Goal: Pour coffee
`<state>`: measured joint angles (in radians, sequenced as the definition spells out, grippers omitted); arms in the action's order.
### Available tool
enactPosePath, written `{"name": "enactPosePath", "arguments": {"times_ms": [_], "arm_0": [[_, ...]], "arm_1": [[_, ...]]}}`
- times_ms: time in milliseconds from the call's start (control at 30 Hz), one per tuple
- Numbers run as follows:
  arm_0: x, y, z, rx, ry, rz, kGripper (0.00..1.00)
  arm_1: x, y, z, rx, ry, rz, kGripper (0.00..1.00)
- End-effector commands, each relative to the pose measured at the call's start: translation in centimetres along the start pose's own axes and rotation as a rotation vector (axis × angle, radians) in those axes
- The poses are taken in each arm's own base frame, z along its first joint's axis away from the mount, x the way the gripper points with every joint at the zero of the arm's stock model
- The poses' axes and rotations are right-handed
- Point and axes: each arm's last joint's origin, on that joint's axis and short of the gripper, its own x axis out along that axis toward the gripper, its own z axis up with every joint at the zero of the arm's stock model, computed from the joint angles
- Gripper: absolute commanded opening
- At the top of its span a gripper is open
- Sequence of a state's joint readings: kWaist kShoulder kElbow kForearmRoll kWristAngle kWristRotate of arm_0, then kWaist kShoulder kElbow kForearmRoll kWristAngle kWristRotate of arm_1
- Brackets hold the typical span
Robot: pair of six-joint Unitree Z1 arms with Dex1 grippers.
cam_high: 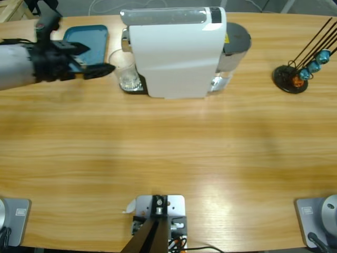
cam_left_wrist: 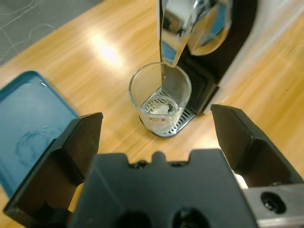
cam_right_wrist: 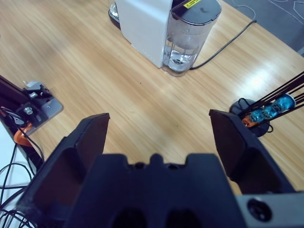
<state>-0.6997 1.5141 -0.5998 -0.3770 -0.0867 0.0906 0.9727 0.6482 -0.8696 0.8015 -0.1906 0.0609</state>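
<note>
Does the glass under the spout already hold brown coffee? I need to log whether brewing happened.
No, the glass on the machine's drip grate looks clear, with no brown liquid visible inside.

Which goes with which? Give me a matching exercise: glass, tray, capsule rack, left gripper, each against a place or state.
Things:
1. glass
2. tray
3. capsule rack
4. left gripper

Places or states:
A. far end of the table, beyond the machine's water tank
B. under the coffee machine's spout, on the drip grille
C. jaws open, just beside the glass, holding nothing
D. flat on the table, blue, nothing on it

Pairs: 1-B, 2-D, 3-A, 4-C
</note>
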Motion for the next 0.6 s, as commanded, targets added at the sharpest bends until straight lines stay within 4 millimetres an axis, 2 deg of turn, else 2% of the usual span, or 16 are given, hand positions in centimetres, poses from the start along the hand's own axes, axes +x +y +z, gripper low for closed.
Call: {"name": "enactPosePath", "arguments": {"times_ms": [33,133,233,333,433,467,600], "arm_0": [[-7.5,0.1,0.8,-0.081,0.043,0.079,1.000],[-9.8,0.2,1.1,-0.104,0.059,0.135,0.998],[-11.0,0.1,1.1,-0.106,0.136,0.136,0.994],[-11.3,-0.1,1.3,-0.075,0.161,0.195,0.977],[-11.6,-0.1,1.7,-0.078,0.215,0.205,0.977],[-12.1,-0.1,2.1,-0.077,0.249,0.199,0.977],[-12.4,-0.2,2.5,-0.074,0.295,0.177,0.984]], "arm_1": [[1.3,0.2,-0.6,0.008,0.058,-0.004,0.902],[2.9,0.6,0.3,-0.005,0.133,-0.008,0.899],[5.5,1.1,2.3,-0.028,0.245,-0.012,0.908],[8.3,1.7,5.5,-0.045,0.315,-0.012,0.957],[10.5,0.7,9.3,0.030,0.327,-0.004,0.958],[11.3,0.1,10.7,0.054,0.328,-0.005,0.927],[13.5,-1.9,14.5,0.094,0.305,-0.025,0.377]]}}
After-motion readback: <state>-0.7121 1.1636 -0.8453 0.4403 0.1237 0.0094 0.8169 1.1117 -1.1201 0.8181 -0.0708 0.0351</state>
